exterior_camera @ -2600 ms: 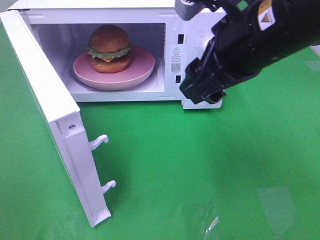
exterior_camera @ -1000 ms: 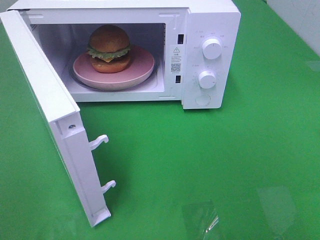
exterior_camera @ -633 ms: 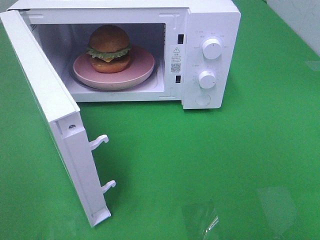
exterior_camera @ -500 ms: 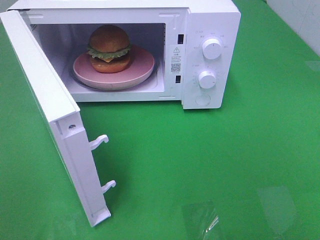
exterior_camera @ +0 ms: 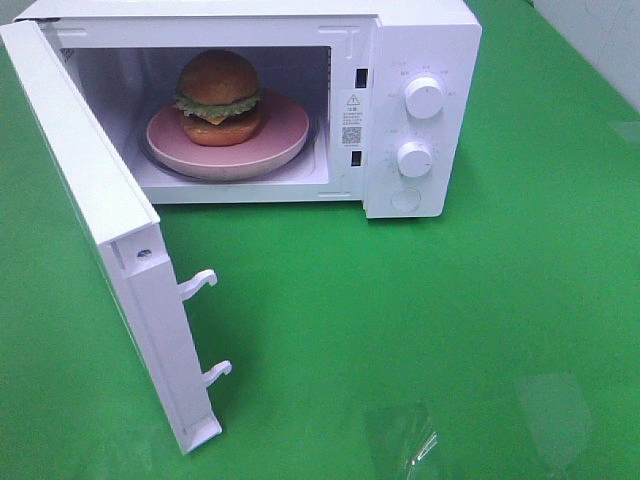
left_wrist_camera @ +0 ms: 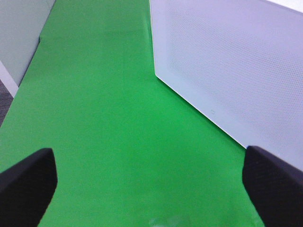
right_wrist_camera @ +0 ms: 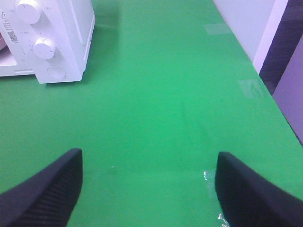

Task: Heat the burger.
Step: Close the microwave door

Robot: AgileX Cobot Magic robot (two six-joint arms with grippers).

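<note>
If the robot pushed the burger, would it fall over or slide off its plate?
It might tip: the burger is tall and stacked, so its layers could shift apart. It would probably slide, not roll, since its flat base sits on the smooth-looking pink plate, with spare plate all around.

The right arm, which hung in front of the microwave's (exterior_camera: 420, 40) control panel and hid the upper knob (exterior_camera: 424, 97) and lower knob (exterior_camera: 414, 158), has left the high view, so both show in full. The right pincer (right_wrist_camera: 147, 161) has drawn back over the table (right_wrist_camera: 165, 94), well apart from the microwave
</note>
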